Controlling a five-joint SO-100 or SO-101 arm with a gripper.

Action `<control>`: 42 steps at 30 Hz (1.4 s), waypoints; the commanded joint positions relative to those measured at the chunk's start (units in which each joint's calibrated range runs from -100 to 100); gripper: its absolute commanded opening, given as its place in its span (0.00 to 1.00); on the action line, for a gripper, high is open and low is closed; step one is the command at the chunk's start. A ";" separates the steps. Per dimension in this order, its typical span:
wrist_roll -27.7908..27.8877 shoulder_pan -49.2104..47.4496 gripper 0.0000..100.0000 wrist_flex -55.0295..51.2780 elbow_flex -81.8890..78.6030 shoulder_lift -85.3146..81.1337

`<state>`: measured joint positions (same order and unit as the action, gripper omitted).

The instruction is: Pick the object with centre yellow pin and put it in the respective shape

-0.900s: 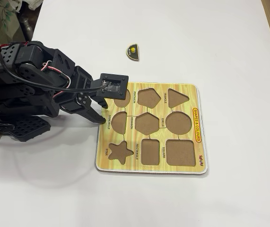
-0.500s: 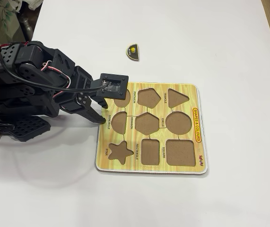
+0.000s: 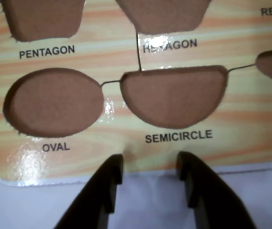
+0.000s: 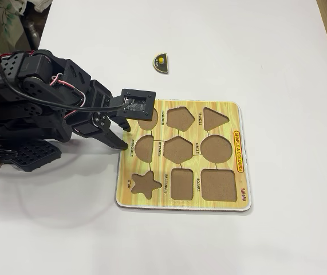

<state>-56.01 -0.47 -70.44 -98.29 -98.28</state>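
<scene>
One semicircle piece [image 4: 161, 62] on bench [image 4: 255, 51], well apart from board [image 4: 239, 129]. Nine empty cutouts, semicircle cutout [image 3: 174, 95] included. End effector [image 3: 150, 164] spread, empty.

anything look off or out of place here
Only the semicircle piece: it lies loose on the white table, well clear of the board, while its semicircle cutout sits empty. The pincer is open and empty at the board's edge beside that cutout. Nothing looks damaged or spilled.
</scene>
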 commanded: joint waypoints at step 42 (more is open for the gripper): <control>-0.48 0.57 0.14 0.51 -0.27 0.04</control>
<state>-56.32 -0.47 -70.44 -98.29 -98.28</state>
